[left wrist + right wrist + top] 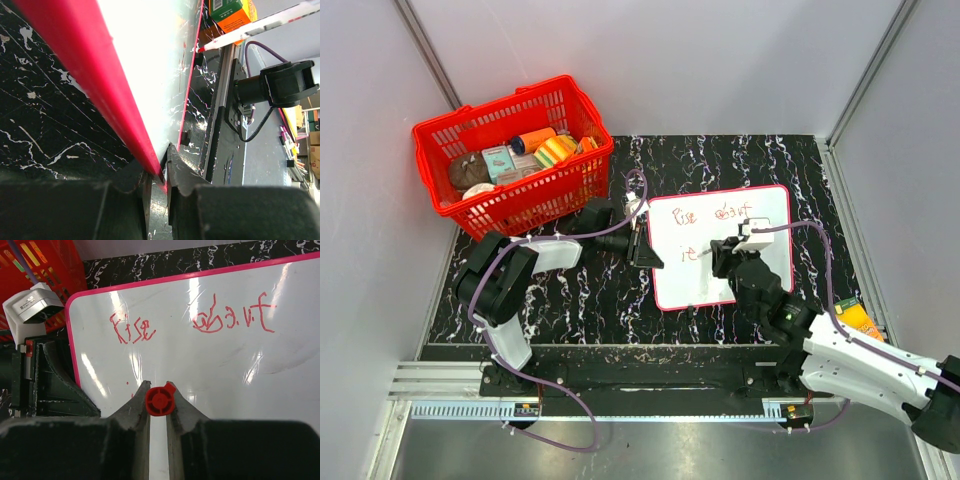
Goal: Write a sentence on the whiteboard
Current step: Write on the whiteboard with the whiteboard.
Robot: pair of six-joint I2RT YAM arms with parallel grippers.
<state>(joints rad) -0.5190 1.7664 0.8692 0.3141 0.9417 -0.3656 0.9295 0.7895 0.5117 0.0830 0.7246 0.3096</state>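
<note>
Right hand (159, 386) is clamped tight on a round red plastic marker (160, 401). In the wrist view I see it end-on, pointing at the white whiteboard with the thin pink-red edge (200, 370). Left hand (159, 170) is nipped shut on that board's left edge, pinning it. The whiteboard is propped up at a tilt on the black marble-look table (580, 290), to the right of the red plastic mesh basket (510, 210).

The thin red handwritten sentence (207, 322) has two words on the top line. From the overhead view, a couple of letters start a second line under the first word. So my read is mid second line, with a fair way to go.

Tips for this bit, imo:
- Use light, even pressure so the tip doesn't skip or drag the board.
- Work rightward in small strokes and lift cleanly between letters.
- Run the new line parallel to the one above and clear of it.
- Don't let the left hand release, or the board could slide.

I can't see the tip itself, so go slow.
</note>
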